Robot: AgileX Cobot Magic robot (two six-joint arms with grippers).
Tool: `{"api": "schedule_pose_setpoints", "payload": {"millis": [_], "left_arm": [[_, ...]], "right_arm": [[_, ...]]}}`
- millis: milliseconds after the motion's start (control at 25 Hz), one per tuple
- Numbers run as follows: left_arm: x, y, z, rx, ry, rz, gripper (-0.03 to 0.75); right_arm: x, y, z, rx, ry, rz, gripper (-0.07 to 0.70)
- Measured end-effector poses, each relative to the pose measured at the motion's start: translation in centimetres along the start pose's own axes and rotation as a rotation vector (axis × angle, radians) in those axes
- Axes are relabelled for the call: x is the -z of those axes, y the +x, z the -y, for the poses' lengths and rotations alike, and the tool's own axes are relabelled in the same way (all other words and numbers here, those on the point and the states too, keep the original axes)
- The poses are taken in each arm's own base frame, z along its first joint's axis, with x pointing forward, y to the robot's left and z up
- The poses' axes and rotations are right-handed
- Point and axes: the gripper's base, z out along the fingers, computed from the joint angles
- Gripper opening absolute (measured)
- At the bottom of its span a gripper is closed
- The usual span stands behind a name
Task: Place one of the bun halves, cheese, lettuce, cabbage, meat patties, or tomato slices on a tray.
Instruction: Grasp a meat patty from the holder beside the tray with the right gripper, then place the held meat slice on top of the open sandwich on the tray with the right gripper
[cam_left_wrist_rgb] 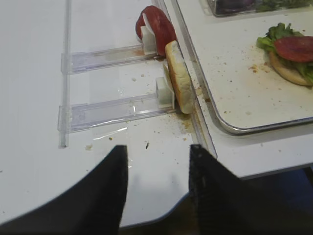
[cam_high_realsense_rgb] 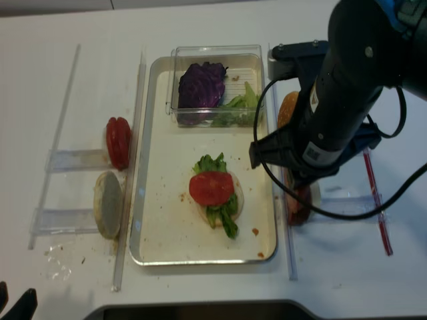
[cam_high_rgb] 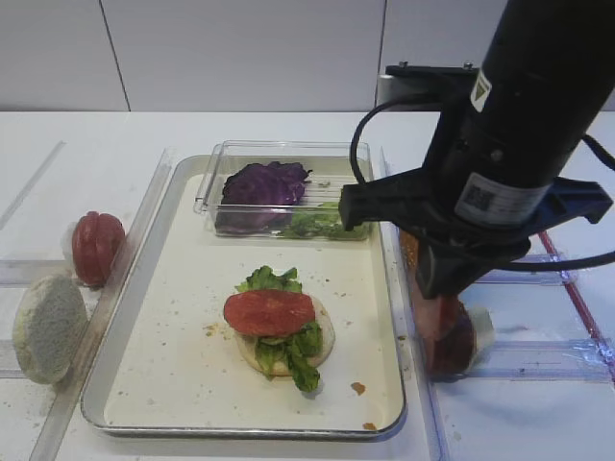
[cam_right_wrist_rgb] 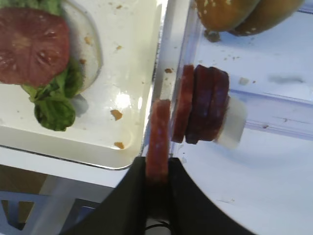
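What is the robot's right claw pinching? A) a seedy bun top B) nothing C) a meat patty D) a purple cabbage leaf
C: in the right wrist view the right gripper is shut on a meat patty held on edge, just apart from the other patties in their rack.

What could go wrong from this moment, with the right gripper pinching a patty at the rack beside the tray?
The right gripper grips only the patty's upper edge, so it could slip or tip on the way over. The remaining patties stand upright close beside it and could be knocked over as it comes away. The tray rim lies directly alongside, so a low carry could snag it, and a rough drop might shift the tomato slice and lettuce.
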Motion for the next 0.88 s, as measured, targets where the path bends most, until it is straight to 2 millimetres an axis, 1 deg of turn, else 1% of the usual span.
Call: {"api": "schedule_pose_setpoints", "payload": {"millis": [560,720,880], "left_arm": [[0.0,0.0,0.0,0.0,0.0,0.0,0.285],[0.0,0.0,0.0,0.0,0.0,0.0,0.285],[0.0,0.0,0.0,0.0,0.0,0.0,0.285]], "right_arm": [[0.4,-0.8,-2.4,0.068,-0.264,0.098,0.126],[-0.1,-0.8,-2.9,0.067,-0.343,0.119,0.126],[-1.0,-0.5,-3.3,0.071,-0.411,0.127,0.126]]}}
